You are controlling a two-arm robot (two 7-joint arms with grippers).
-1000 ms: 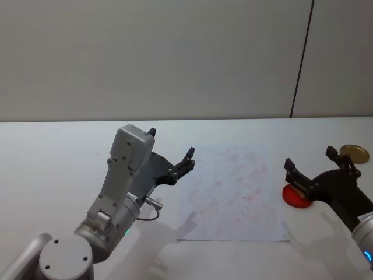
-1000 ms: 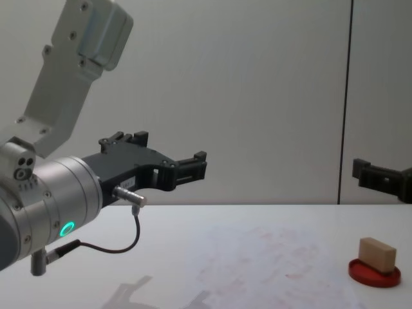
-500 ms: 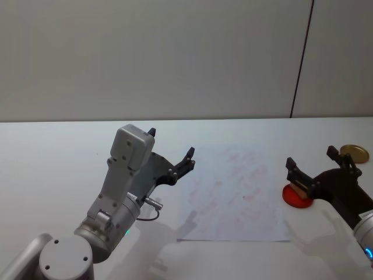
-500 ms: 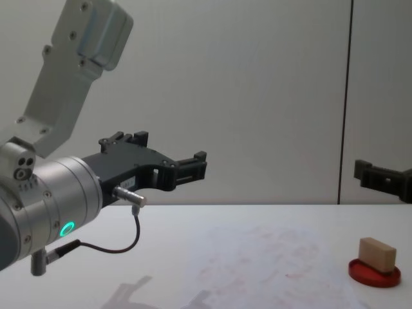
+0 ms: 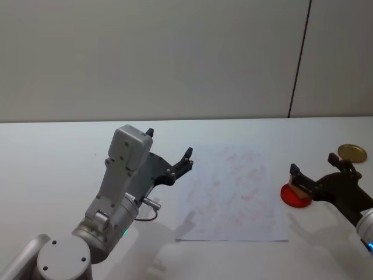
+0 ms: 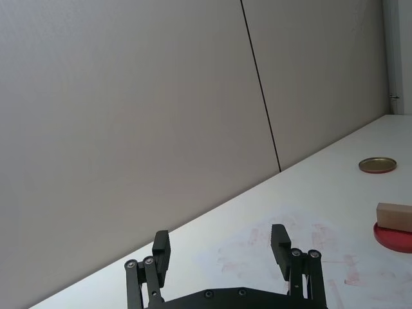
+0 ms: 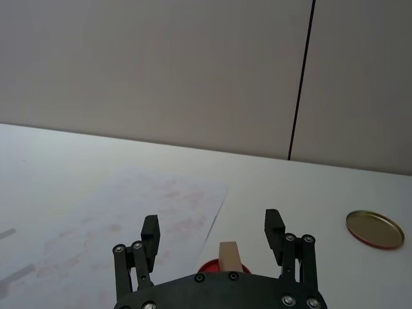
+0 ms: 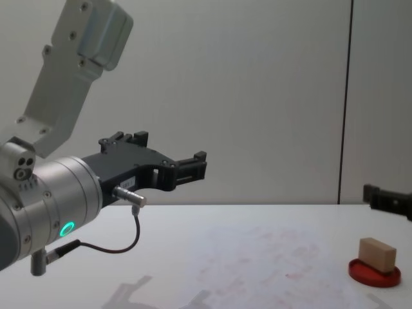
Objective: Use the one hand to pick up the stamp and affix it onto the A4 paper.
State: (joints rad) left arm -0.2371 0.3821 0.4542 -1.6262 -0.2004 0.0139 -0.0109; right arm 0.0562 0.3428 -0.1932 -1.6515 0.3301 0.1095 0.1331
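On the right side of the white table [image 5: 58, 151], just off the right edge of the A4 paper [image 5: 233, 192], I see the stamp [image 8: 377, 254] standing on a flat red ink pad [image 8: 373, 272]. It is a small tan wooden block, sitting a little askew on the pad and untouched.

My right gripper [image 5: 313, 164] hovers over that spot with its fingers spread wide and nothing between them. From the chest view, one black finger hangs above the stamp and well clear of it. Through the right wrist view the block [image 7: 229, 252] lines up roughly midway between the two fingers [image 7: 150, 226], with the pad [image 7: 207, 267] peeking out beneath it and the sheet [image 7: 116, 219] stretching away to one side. A round gold lid [image 5: 352, 153] lies on the table beyond the gripper, apart from the pad.

The paper lies flat in the middle of the table, marked all over with faint pink-red smudges.

My left gripper [image 5: 169, 143] is held up in the air over the table near the paper's left edge, fingers parted and empty, a green ring glowing on its wrist and a thin cable looping under it
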